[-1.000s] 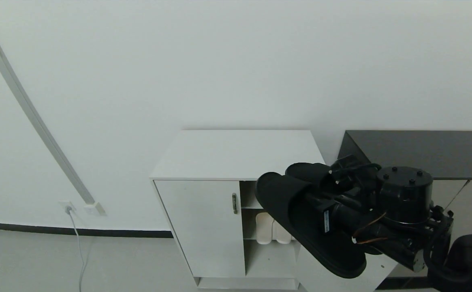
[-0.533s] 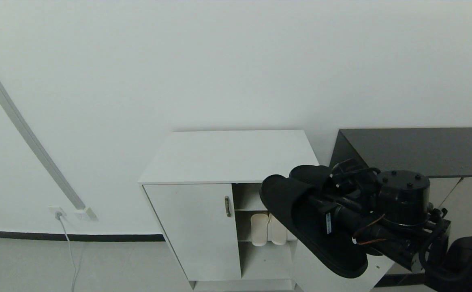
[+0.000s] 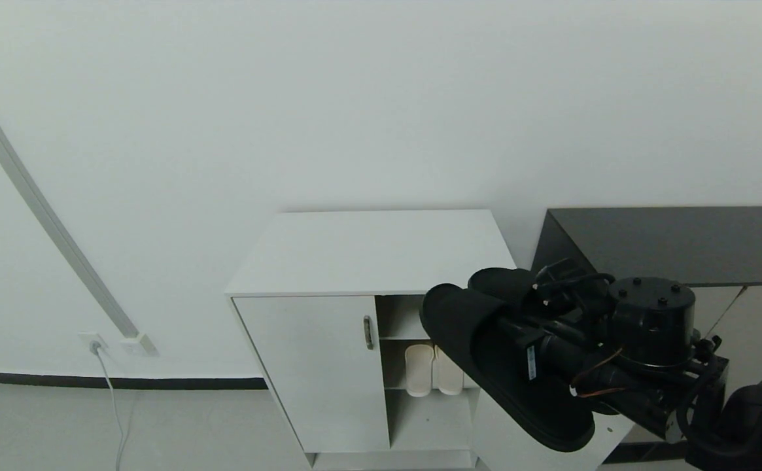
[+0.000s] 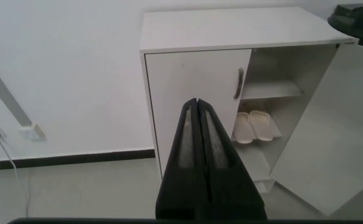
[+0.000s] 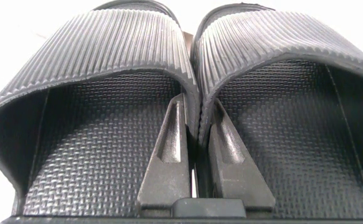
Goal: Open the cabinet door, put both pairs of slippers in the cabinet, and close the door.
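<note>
Risk: the right gripper [image 5: 197,109] fingers pinch only the adjoining edges of 2 black slippers [image 3: 479,340], so striking the open cabinet door [image 4: 330,143] could dislodge 1; the left gripper [image 4: 197,106] fingers are pressed together

A: Is there any writing, label or number to read here?

B: Nothing legible. A small white sticker [image 3: 530,364] just beside the black slippers [image 3: 469,324] carries print, but it is too small to make out.
</note>
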{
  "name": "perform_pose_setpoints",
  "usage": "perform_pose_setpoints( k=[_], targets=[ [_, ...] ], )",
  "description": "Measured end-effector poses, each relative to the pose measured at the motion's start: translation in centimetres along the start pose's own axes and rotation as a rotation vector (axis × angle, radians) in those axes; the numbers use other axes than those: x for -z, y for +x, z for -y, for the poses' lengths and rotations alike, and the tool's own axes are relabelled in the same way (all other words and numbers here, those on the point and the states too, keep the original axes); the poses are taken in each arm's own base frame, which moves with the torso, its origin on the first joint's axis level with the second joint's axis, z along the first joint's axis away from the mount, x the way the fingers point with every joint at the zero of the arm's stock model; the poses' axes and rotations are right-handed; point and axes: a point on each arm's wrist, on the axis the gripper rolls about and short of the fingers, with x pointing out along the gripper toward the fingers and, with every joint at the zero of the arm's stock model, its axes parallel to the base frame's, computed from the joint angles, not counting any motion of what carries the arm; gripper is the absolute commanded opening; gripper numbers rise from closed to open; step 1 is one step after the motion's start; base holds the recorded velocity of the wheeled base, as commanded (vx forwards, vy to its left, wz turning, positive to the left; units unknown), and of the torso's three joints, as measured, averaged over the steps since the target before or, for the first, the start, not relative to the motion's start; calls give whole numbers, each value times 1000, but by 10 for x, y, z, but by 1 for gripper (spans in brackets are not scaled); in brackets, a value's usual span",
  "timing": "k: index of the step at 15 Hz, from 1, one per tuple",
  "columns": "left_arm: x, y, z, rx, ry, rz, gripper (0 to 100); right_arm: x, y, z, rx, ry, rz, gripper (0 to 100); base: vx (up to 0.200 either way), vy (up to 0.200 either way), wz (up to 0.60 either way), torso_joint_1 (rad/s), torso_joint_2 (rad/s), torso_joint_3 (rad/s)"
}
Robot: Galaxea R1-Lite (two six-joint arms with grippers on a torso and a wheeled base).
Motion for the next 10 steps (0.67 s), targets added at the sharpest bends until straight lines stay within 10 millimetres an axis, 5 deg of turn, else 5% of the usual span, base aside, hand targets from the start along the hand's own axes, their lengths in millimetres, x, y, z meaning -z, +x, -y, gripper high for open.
perform_pose_setpoints(
  k=[10],
  targets=[
    [0, 0, 0, 0, 0, 0, 0, 2, 0, 0, -3, -1, -7, 0, 0, 0, 0, -156, 350, 193]
  ],
)
